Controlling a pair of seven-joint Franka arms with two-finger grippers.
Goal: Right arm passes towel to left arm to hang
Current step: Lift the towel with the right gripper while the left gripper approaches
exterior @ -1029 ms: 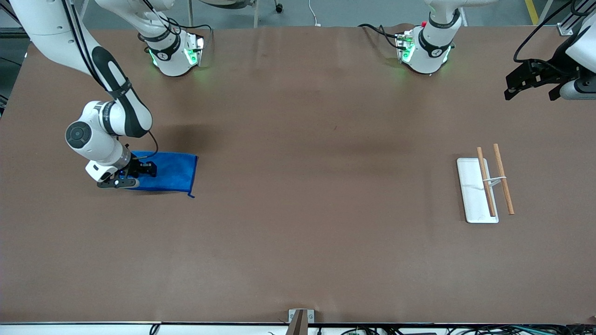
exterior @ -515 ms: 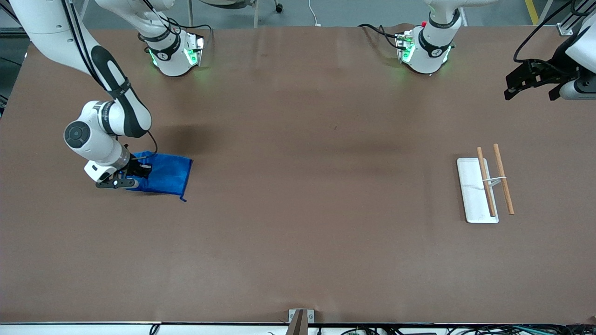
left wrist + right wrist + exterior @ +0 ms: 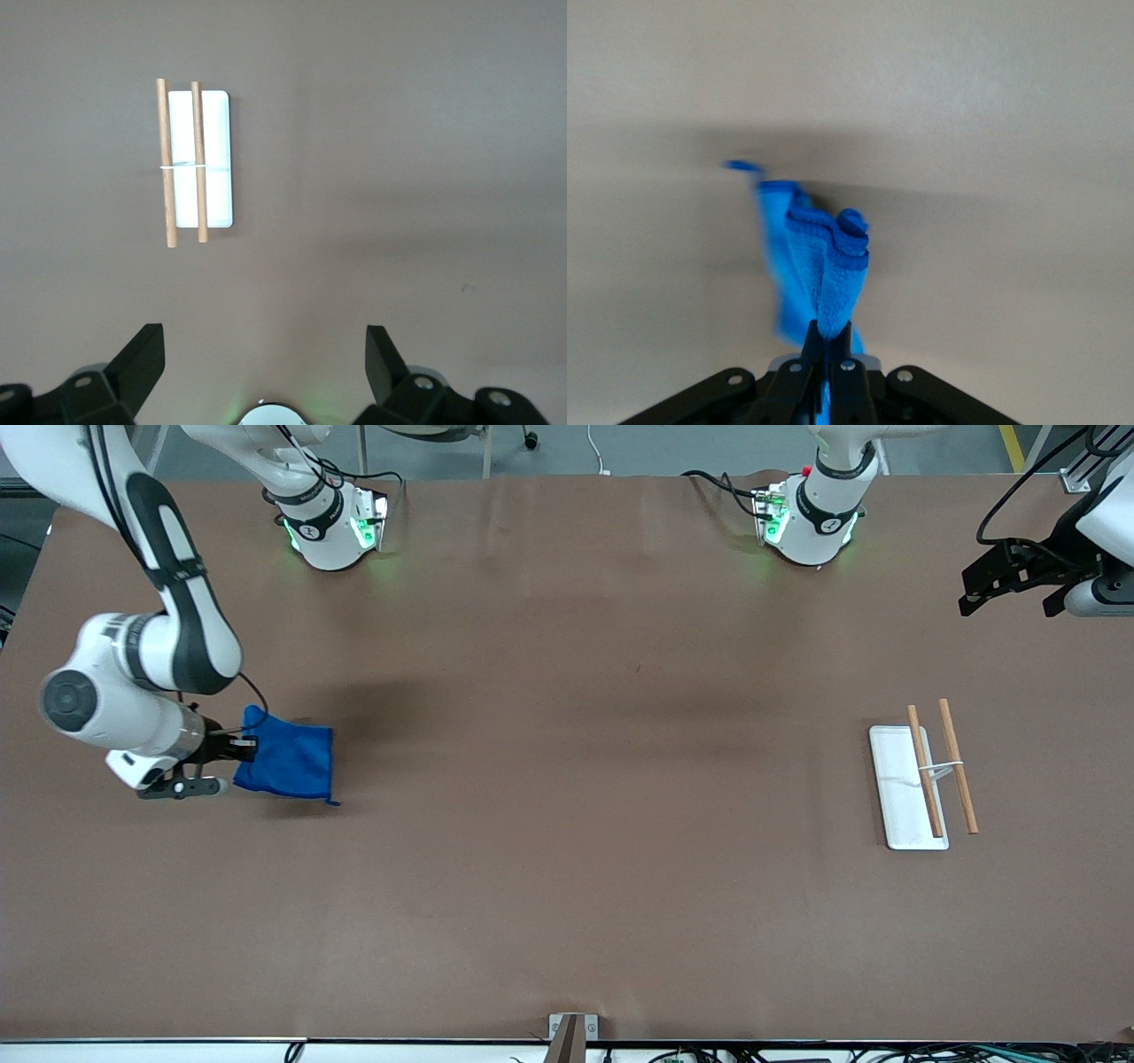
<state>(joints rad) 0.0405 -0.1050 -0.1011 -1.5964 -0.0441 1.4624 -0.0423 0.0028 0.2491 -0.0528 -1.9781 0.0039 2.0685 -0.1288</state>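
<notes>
The bright blue towel hangs bunched from my right gripper at the right arm's end of the table, lifted off the brown surface with its lower corner trailing just above it. The right gripper is shut on one edge of the towel, and the right wrist view shows the cloth pinched between the shut fingers. My left gripper is open and empty, held high over the left arm's end of the table. In the left wrist view its fingers stand wide apart.
A white rack base with two wooden rods stands near the left arm's end; it also shows in the left wrist view. The brown table stretches between towel and rack. A metal bracket sits at the near edge.
My right gripper has risen and drawn toward the right arm's end of the table, pulling the towel up from flat into a hanging bunch. The left arm has not moved.
</notes>
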